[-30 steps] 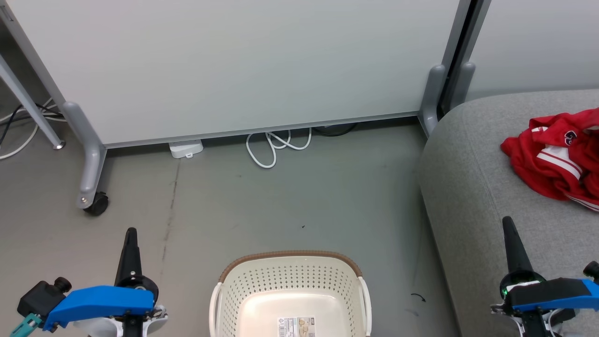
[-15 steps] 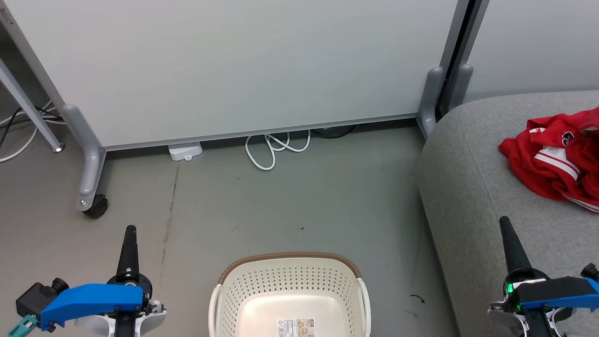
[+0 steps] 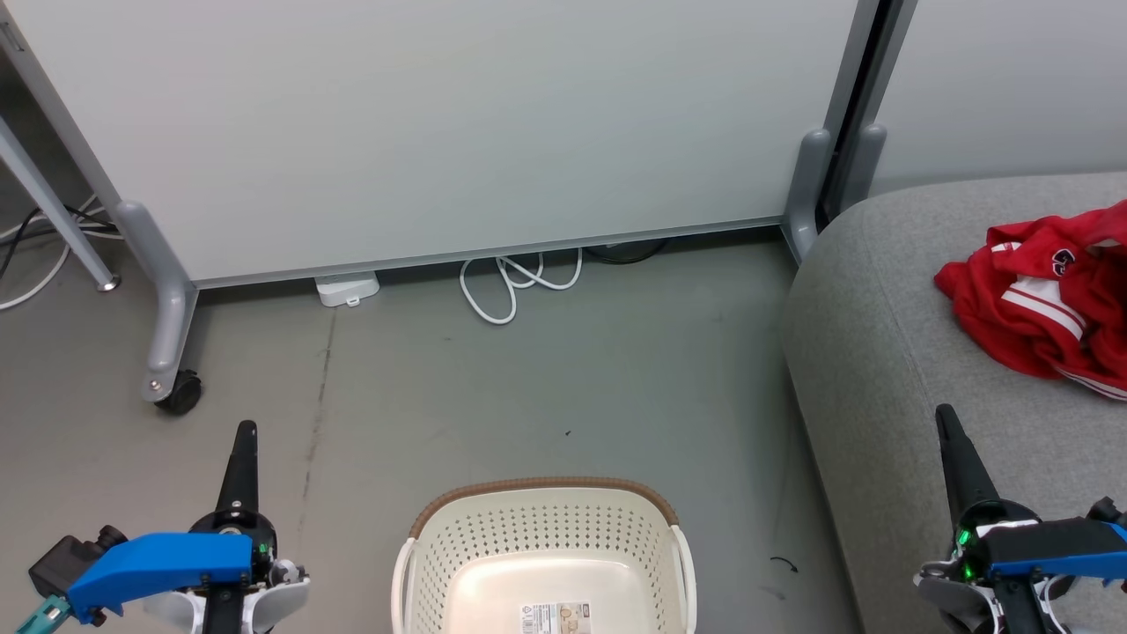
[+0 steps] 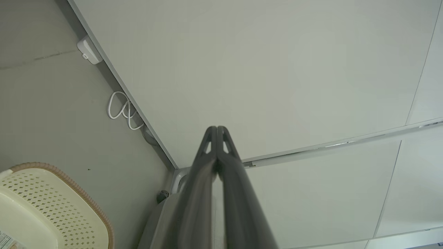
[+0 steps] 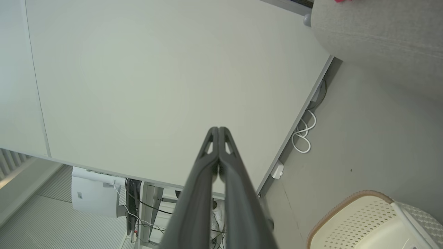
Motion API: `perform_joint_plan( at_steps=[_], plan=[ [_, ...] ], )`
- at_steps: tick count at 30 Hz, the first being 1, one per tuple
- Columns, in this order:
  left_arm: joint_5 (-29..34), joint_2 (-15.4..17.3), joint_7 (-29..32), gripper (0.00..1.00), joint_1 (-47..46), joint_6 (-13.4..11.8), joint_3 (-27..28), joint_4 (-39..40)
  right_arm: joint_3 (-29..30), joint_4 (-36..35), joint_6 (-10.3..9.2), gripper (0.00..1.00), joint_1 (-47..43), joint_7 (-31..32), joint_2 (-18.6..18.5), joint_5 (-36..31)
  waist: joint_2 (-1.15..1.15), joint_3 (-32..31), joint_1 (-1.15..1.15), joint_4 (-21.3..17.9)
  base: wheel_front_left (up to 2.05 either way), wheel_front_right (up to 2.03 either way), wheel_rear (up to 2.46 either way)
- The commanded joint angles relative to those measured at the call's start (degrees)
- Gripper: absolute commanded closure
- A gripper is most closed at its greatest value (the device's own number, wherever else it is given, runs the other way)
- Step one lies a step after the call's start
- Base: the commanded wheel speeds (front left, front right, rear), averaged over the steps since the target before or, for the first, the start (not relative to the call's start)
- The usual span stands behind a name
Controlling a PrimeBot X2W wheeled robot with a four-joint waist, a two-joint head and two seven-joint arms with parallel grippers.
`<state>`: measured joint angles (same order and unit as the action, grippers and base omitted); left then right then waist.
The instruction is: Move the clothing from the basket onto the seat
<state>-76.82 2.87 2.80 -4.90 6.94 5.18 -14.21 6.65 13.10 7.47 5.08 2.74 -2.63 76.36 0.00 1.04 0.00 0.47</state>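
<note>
The red clothing (image 3: 1043,304) lies crumpled on the grey seat (image 3: 889,352) at the right edge of the head view, white striped trim showing. The cream basket (image 3: 544,537) with its brown rim stands on the floor at bottom centre; nothing but a paper label (image 3: 555,616) shows in the part of it I can see. My left gripper (image 3: 246,430) is shut at lower left, left of the basket. My right gripper (image 3: 944,412) is shut at lower right, above the seat's near part. Each wrist view shows the fingertips pressed together, left gripper (image 4: 216,128), right gripper (image 5: 218,129).
A pale partition panel (image 3: 440,123) on grey legs with a caster (image 3: 180,392) stands behind the floor. A white cable loop (image 3: 511,282) and a small white box (image 3: 346,287) lie at its base. A corner of the basket (image 5: 363,221) shows in the right wrist view.
The whole head view has shifted slightly, so the camera moved. Both grippers sit at about the same height in the picture and stay shut. The clothing and basket have not moved.
</note>
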Motion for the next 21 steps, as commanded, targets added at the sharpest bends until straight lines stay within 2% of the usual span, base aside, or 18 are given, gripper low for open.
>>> perform_joint_plan(
  at_steps=[1, 21],
  plan=[
    [-1.4, 0.0, 0.3, 1.00, -1.1, 0.3, 0.5, 0.4, 0.0, -0.1, 0.03, 1.00, 1.0, 0.4, -0.4, 1.5, 0.00, 0.0, 0.00, 0.0, 0.00, 0.00, 0.00],
    [-10.4, 0.0, 2.6, 1.00, -1.5, 0.6, 1.1, 0.3, -0.1, 0.6, 0.04, 1.00, 1.2, 2.7, -0.4, 10.8, 0.00, -0.5, 0.00, -0.3, 0.00, 0.00, 0.00]
  ],
)
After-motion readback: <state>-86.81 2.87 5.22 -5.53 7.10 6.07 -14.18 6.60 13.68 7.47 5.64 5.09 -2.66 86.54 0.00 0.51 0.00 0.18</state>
